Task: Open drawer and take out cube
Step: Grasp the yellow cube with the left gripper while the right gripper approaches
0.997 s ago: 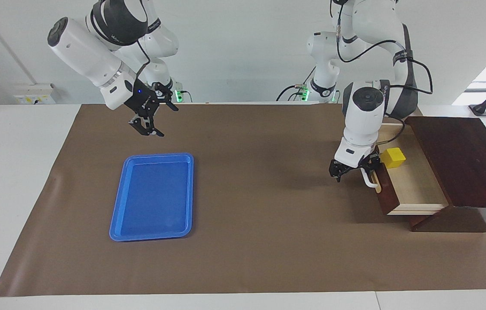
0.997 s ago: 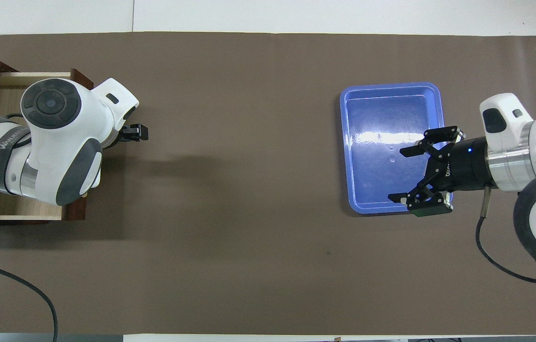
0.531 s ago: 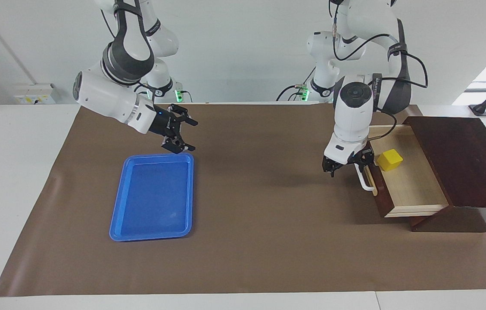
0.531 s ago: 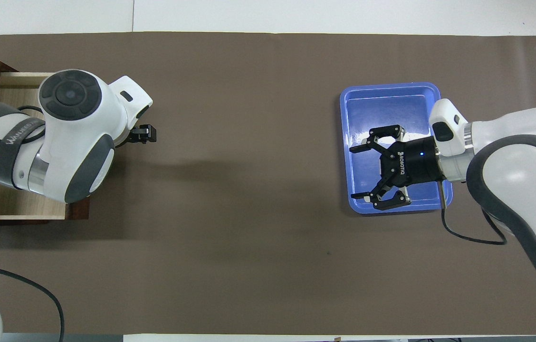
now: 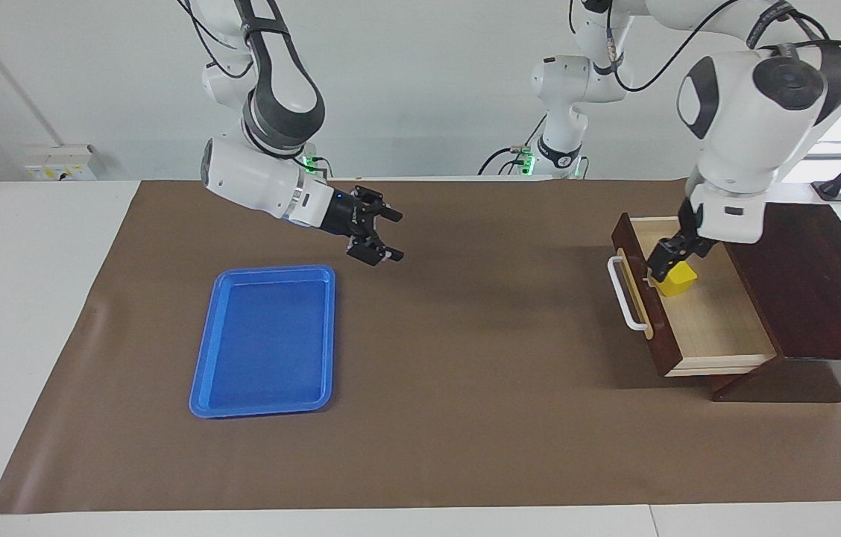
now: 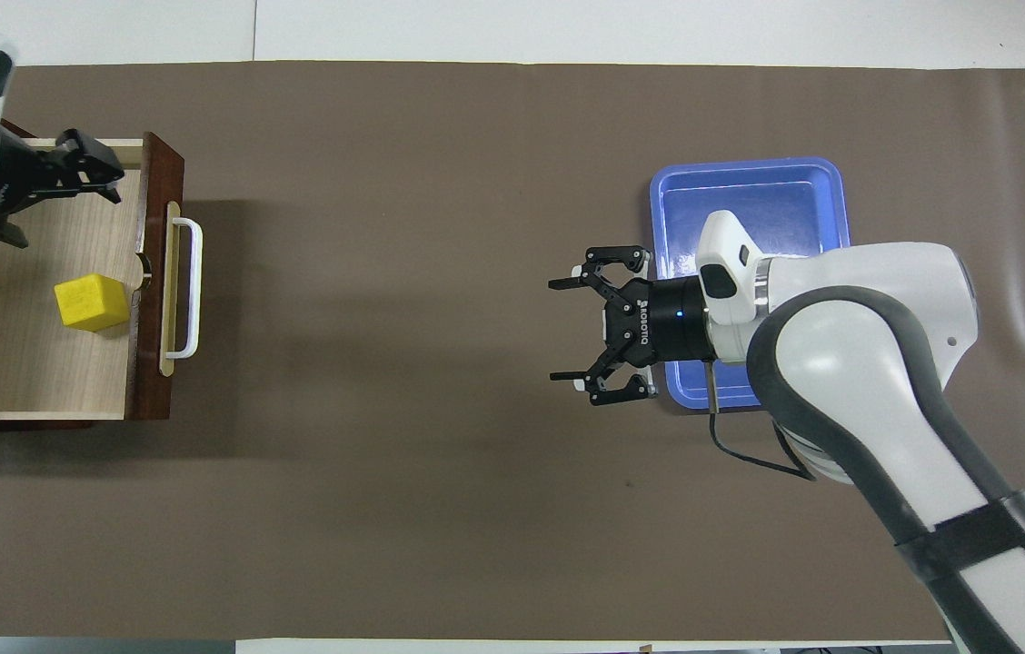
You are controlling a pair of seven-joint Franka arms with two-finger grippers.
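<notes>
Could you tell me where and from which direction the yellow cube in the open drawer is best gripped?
Probably from straight above, across two opposite flat side faces of the cube: the drawer is open-topped, and its front board stands close beside the cube. The left pincer is over the drawer.

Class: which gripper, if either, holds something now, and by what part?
Neither. The left gripper hangs open above the cube in the drawer; the right gripper is open, empty.

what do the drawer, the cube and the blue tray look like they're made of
Drawer: wood, seemingly; grain shows on its pale floor, the front is dark and varnished-looking.
Cube: matte, uniformly yellow; foam, plastic or painted wood, can't tell.
Blue tray: likely moulded plastic; glossy, with rounded rim and corners.
</notes>
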